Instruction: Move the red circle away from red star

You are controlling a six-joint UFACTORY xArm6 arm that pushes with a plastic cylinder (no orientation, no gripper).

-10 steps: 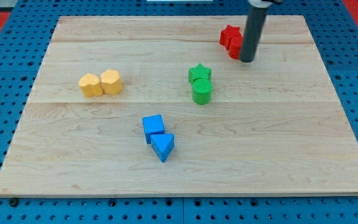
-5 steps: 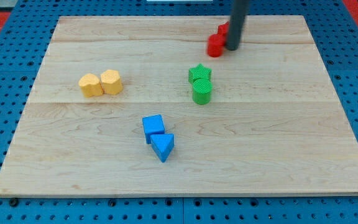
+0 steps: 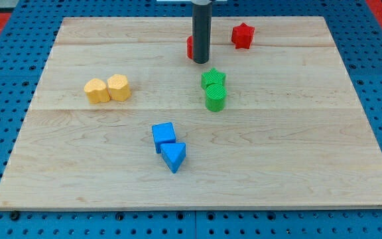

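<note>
Landmark: we place everything relative to the red star (image 3: 243, 35), near the view's top.
Red circle (image 3: 190, 46): left of the star, apart, mostly hidden behind our rod.
My tip (image 3: 201, 61): just beside the circle, on its right.
Pincer: we carry none.
Green star (image 3: 213, 78): below-left.

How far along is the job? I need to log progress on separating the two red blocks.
Done: the red circle no longer touches the red star; bare board shows between them, the star to the view's right. In hand: my tip stands against the circle's right side, the rod hiding most of it. Left: perhaps nothing, or a further push toward the view's left for a wider gap.
</note>
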